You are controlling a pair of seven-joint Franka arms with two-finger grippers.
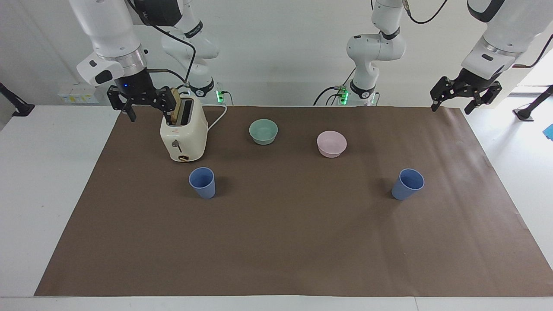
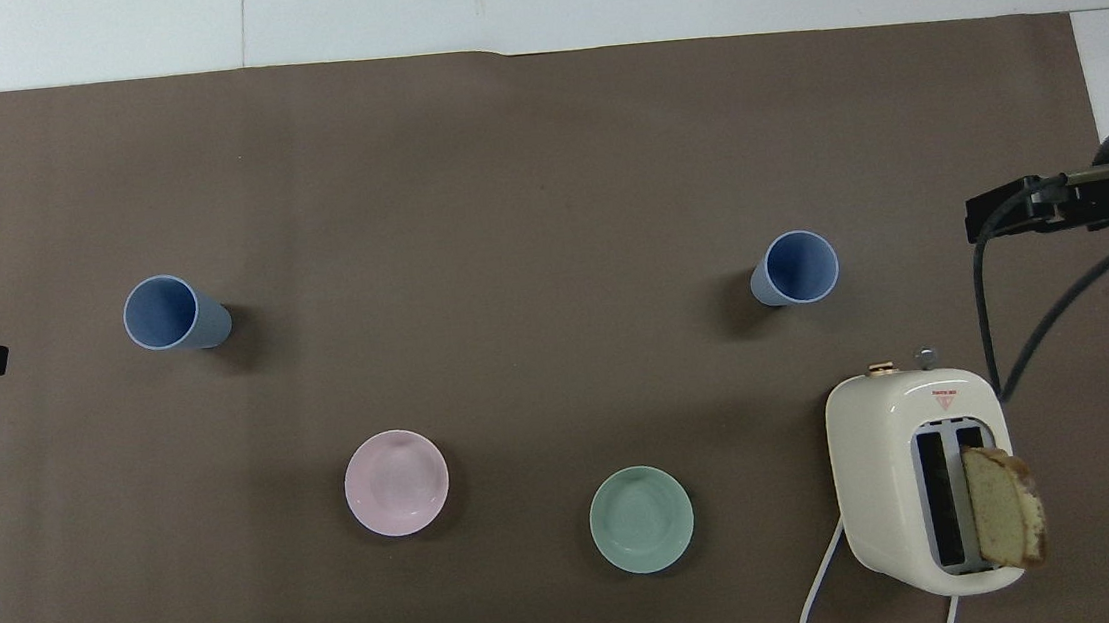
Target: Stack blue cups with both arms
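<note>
Two blue cups are standing upright and well apart on the brown mat, mouths up and nothing nested yet. One cup (image 1: 202, 182) is sitting just beside the toaster (image 1: 183, 134), farther from the robots than it; the other cup (image 1: 407, 184) is waiting toward the left arm's end of the table, well away from the toaster. Between them, nearer the robots, a green bowl (image 1: 263, 131) is resting beside the toaster and a pink bowl (image 1: 331, 144) is lying further along toward the left arm.

The right gripper (image 1: 144, 106) is hanging over the mat's edge right next to the toaster, its jaws released and holding nothing. The left gripper (image 1: 465, 95) is hovering over the mat's corner at the opposite end from the toaster, likewise spread and empty.

The stacking appears to be only beginning. Each arm would probably do best taking its own nearest cup by the wall, low enough to avoid tipping it. The right arm will likely need to be clearing the toaster and its protruding bread slice (image 1: 174, 111) while descending.
</note>
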